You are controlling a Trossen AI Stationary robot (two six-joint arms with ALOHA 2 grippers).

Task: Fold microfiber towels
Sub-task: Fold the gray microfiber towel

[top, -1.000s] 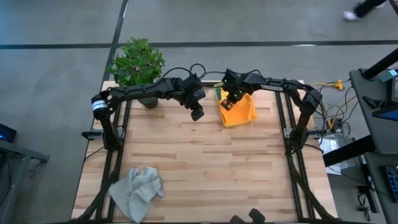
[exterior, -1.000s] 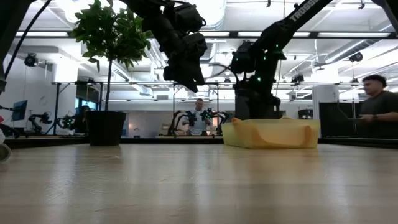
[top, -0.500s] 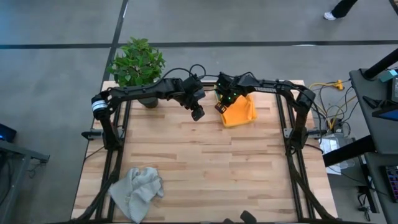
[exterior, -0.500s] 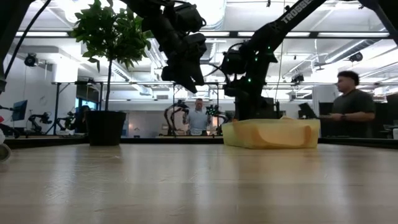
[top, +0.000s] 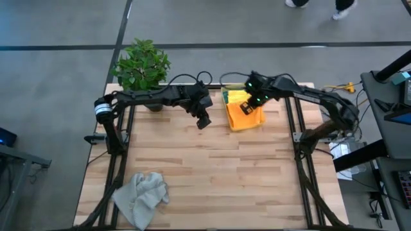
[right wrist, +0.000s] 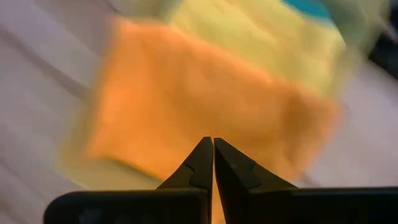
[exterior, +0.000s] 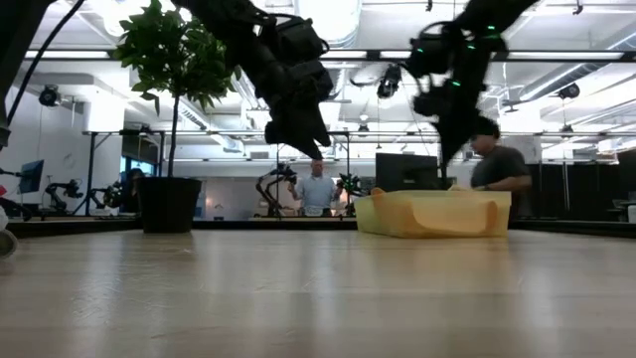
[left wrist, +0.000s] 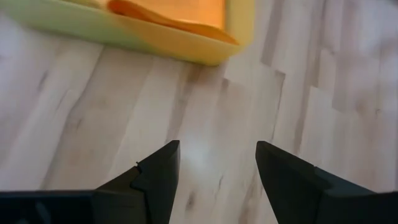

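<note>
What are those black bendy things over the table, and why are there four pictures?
They are two robot arms. Each ends in a gripper, a pinching claw with two fingers. One picture looks down from above, one looks across the tabletop, and two come from little cameras on the arms' wrists.

On the wooden table a crumpled light grey towel lies in a near corner. A yellow bin at the far side holds an orange towel, with yellow and teal cloth behind it. A potted plant stands in a far corner.

The left gripper is open above bare wood beside the bin. The right gripper is shut above the orange towel. Neither holds anything.
</note>
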